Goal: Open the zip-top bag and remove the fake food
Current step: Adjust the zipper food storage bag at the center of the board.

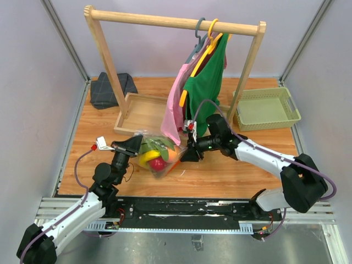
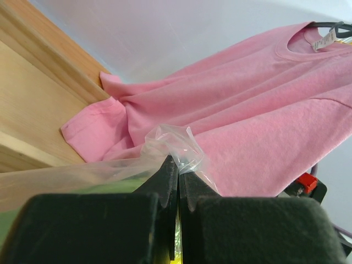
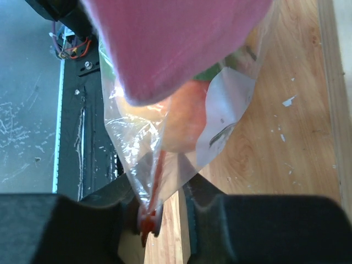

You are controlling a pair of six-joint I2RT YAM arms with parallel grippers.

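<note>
I hold the bag [image 1: 159, 157] [image 2: 170, 143] [image 3: 220, 110] between my two arms, just in front of the wooden rack [image 1: 165, 21], below the pink shirt [image 1: 173, 110] [image 2: 264, 110] [image 3: 176, 44] that hangs from it. My left gripper [image 1: 141, 145] [image 2: 177, 165] is pinched tight on a crumpled fold of clear plastic at the bag's left end; the jaws meet with only the film between them.

My right gripper [image 1: 182, 156] [image 3: 159, 203] is at the bag's other end, on the side nearer the rack's right post. Its jaws stand narrow, one on each side of the orange-red zip strip [image 3: 155, 181], and the plastic reaches both fingers. I cannot tell whether they are gripping it.

The fake food [image 1: 158, 163] is inside the bag: a red round piece lowest, a yellow banana [image 1: 147, 157] beside it, green leaves [image 1: 157, 144] above, something orange toward my right gripper.

A green shirt [image 1: 206, 88] hangs next to the pink one. A wooden tray [image 1: 143, 113] lies under the rack, a green basket [image 1: 267, 107] lies past its right post, and a dark cloth [image 1: 110, 91] past its left post.
</note>
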